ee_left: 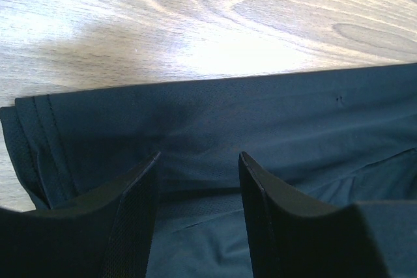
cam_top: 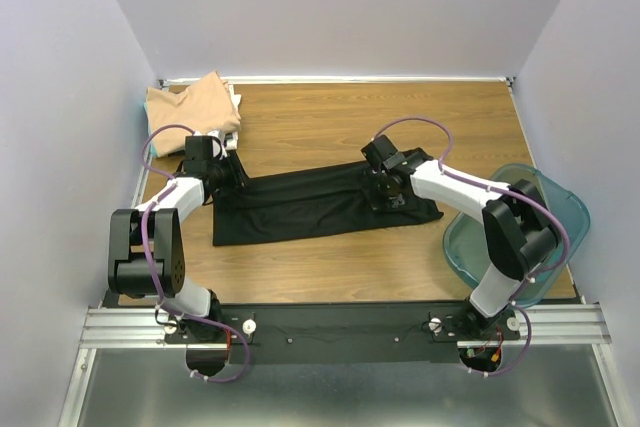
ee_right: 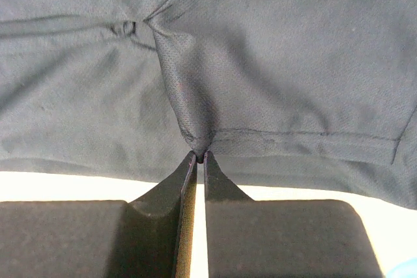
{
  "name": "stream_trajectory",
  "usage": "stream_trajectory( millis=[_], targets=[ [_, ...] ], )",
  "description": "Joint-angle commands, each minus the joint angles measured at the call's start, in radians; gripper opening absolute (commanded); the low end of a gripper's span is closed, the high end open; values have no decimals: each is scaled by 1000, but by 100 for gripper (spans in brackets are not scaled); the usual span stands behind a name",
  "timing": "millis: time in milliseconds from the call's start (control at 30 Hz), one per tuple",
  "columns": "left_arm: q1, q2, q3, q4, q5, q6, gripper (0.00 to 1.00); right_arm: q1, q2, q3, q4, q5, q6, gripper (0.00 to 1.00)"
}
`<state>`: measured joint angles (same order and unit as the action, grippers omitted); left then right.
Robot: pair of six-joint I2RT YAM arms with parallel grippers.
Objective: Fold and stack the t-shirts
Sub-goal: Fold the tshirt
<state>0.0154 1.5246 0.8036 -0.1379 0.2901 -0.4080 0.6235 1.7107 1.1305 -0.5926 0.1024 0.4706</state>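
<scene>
bare table point(cam_top: 400, 112) far-centre, bin point(cam_top: 566, 209) right, shirts point(cam_top: 190, 102) far-left

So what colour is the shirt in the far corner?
The shirt is peachy tan; the top external view shows it best.

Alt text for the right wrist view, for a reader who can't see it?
The right gripper is shut on a pinch of the black t-shirt, and the cloth stands up in a ridge from the pinch. The shirt fills most of the view, its stitched hem running close by, with a bright strip of table below.
</scene>
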Motion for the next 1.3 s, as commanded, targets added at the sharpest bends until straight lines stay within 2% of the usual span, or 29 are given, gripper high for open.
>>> stream_trajectory(
  millis=[0,433,533,567,667,1033,1267],
  targets=[
    [-5,14,-7,9,24,15,57,18,-13,20,-65,-12,10,14],
    [-3,29,-9,17,26,18,58,54,24,54,-104,-23,48,15],
    [-5,34,-7,17,26,14,57,55,21,60,-114,-1,84,32],
    [-5,34,-1,18,27,11,57,54,6,61,-118,16,98,43],
    [-5,43,19,17,26,9,58,36,-16,54,-122,101,123,54],
    [-5,57,22,20,26,17,58,-227,-68,-20,-67,53,57,53],
    [-6,52,-12,32,26,15,58,-297,-69,-66,-39,8,33,51]
  ],
)
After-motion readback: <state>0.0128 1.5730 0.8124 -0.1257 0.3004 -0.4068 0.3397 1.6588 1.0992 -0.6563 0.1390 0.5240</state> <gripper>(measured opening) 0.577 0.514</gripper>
